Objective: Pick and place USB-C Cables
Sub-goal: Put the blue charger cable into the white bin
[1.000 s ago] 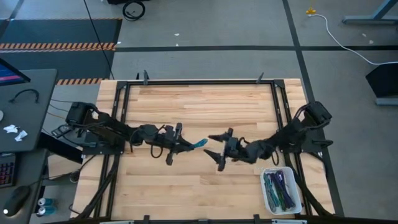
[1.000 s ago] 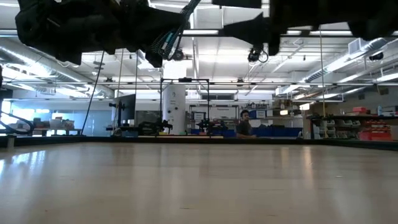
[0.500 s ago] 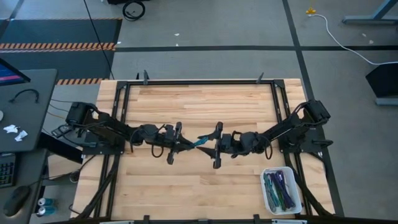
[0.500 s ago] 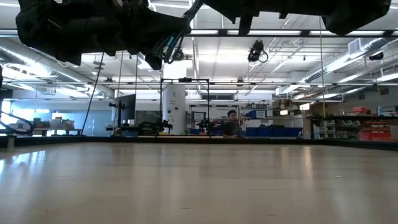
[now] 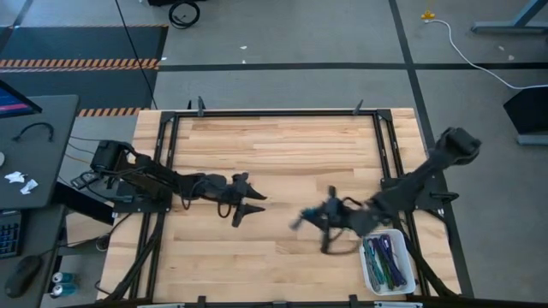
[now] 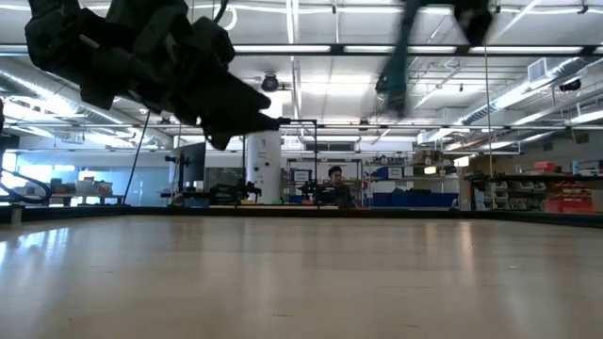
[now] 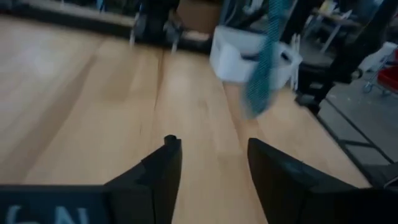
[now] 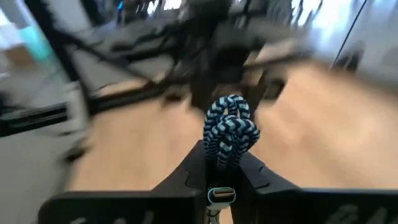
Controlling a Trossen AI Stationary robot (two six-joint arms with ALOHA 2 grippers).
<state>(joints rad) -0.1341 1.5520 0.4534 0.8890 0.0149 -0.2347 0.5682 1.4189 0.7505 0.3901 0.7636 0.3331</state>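
Observation:
A teal-and-black braided USB-C cable bundle (image 8: 227,132) sits between the fingers of my right gripper (image 5: 306,219), above the table's middle right. The bundle also shows in the left wrist view (image 7: 263,57) and, blurred, in the low view (image 6: 397,64). My left gripper (image 5: 255,202) is open and empty left of the table's middle, and its two fingers (image 7: 163,163) point toward the cable. Several more bundled cables, purple, green and blue, lie in a white bin (image 5: 373,272) at the near right corner. My right gripper pinches the teal cable bundle between its two fingers at the bundle's lower end (image 8: 222,160). A silver plug (image 8: 219,195) shows farther back between the fingers. The looped end (image 8: 230,112) sticks out past the fingertips. The bundle is lifted clear of the table.
A black metal frame (image 5: 274,113) runs round the wooden table top (image 5: 274,150). The white bin also shows in the left wrist view (image 7: 231,57), beyond the cable. A desk with a keyboard and mouse (image 5: 21,171) stands to the left of the table.
My right gripper went toward my left gripper and took hold of the teal cable. My left gripper let go of it and has come down a little. My right gripper has since carried the cable toward the table's right and near edges, toward the white bin.

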